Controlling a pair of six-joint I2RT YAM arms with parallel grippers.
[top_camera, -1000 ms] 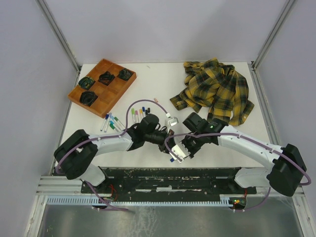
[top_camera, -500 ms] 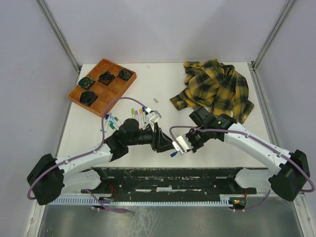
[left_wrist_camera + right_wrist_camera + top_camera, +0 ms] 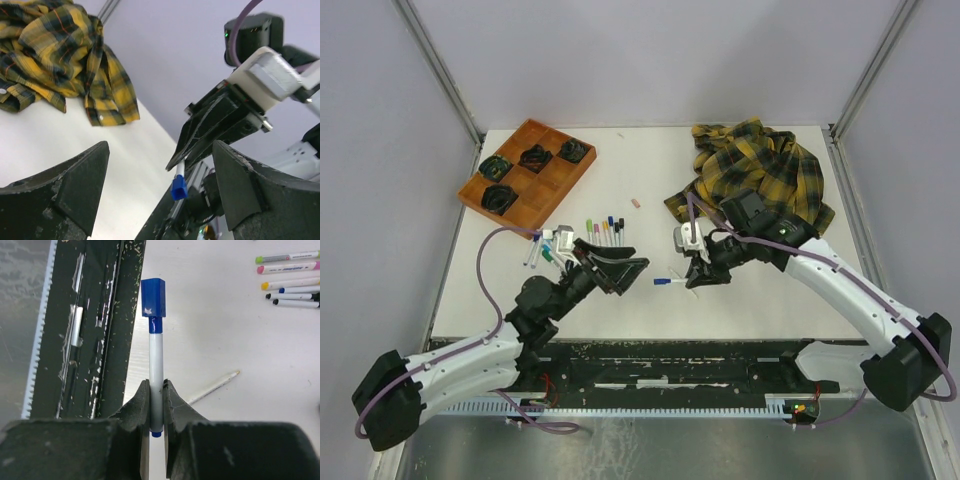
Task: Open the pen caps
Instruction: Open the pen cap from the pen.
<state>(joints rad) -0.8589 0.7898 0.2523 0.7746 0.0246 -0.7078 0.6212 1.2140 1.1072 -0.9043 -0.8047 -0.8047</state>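
**Right jaws grip the blue-capped marker, left jaws wide open**

My right jaws are closed tight on the barrel of a white marker point(image 3: 156, 365), with one of my fingers point(image 3: 134, 412) on each side of it. The marker points straight away from these jaws. Its blue cap point(image 3: 153, 296) sits on the far end, well clear of the fingers.

My left jaws stand fully open and hold nothing. The blue cap shows between their two fingers and a little beyond them, and it touches neither. From above, this cap is in the gap between my two jaws, over the table point(image 3: 650, 160).

Just beside my right jaws a thin white stick point(image 3: 215, 386) lies on the table. Further out, beyond my left jaws, a row of markers point(image 3: 603, 231) lies side by side with their pen caps point(image 3: 260, 260) on: green, pink, yellow, blue, black. Far beyond the left jaws is a wooden tray point(image 3: 552, 180). Far beyond the right jaws a yellow plaid shirt point(image 3: 760, 180) lies crumpled.
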